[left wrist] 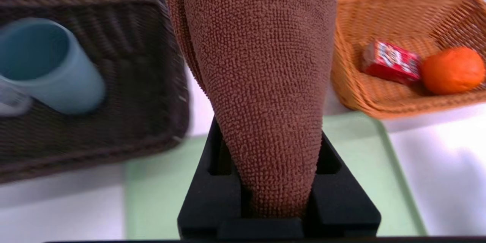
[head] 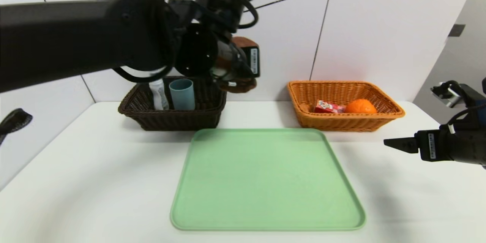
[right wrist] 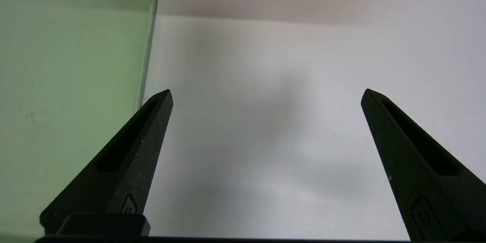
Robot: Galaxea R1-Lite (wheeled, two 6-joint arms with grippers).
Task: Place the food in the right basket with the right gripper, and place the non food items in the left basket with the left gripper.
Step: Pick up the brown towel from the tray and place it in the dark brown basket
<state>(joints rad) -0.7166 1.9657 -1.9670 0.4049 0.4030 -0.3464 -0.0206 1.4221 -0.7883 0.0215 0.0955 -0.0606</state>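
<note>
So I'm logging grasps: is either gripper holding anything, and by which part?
The left gripper pinches a brown cloth by one bunched end; the right gripper holds nothing.

a white tabletop fills the lower part of the head view, its far edge meeting a wall of white panels split by thin dark seams. past the tabletop's far right corner a grey wall recedes, carrying a small dark square fitting. soft, even light leaves blurred shadows on the tabletop and a pale sheen near its right edge.
</note>
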